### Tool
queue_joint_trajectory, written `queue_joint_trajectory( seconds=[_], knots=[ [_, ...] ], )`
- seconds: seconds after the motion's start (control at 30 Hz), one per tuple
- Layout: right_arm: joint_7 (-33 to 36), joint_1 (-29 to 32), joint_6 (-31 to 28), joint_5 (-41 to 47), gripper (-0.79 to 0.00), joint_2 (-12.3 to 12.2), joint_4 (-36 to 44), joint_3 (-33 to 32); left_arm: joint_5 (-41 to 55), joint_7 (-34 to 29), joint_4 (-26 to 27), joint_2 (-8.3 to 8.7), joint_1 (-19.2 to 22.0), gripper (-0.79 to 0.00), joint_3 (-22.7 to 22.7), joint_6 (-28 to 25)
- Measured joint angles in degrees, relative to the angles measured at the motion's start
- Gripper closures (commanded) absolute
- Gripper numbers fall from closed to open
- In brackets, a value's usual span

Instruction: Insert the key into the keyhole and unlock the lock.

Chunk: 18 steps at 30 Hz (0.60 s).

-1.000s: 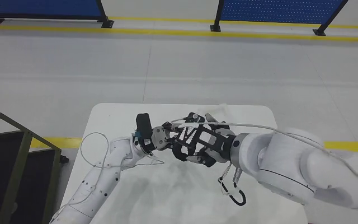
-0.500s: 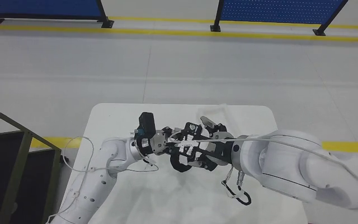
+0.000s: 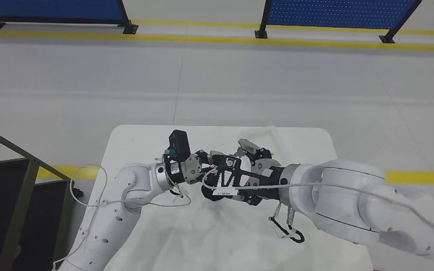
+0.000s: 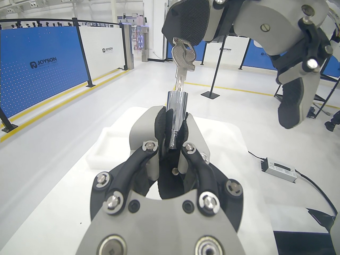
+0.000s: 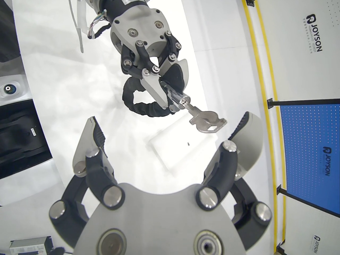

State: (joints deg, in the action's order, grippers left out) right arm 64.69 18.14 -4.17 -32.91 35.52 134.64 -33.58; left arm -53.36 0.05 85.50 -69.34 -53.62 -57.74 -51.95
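Key [image 4: 183,56] sits in lock [image 4: 176,110]; my left gripper [image 4: 174,123] clamps lock, right gripper [image 5: 170,128] spread wide. I'd pinch key flat-on, then twist.

Key seated in the lock, held above the tabletop [image 4: 53,200].
The lock [image 4: 176,107] is a slim, shiny metal cylinder clamped between the dark padded fingers [image 4: 162,123] of the left gripper [image 4: 174,128], its keyhole end pointing away from the wrist. The silver key [image 4: 183,56] stands in line with it, blade tip in the keyhole, the rest of the blade and the flat, holed head bare.
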Motion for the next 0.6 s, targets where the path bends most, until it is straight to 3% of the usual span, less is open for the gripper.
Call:
queue_joint_trajectory(
  seconds=[0.47,0.6],
  knots=[
    [2.5,-0.5,0.0,-0.6,-0.785,2.8,-1.5,0.6,-0.5,-0.6,-0.4,-0.11,0.7,0.000,-0.2,-0.5],
    [0.1,0.4,-5.0,-2.4,-0.785,2.5,-2.1,-0.7,-0.4,-1.2,-0.2,0.11,0.4,0.000,-0.9,-1.3]
  ],
)
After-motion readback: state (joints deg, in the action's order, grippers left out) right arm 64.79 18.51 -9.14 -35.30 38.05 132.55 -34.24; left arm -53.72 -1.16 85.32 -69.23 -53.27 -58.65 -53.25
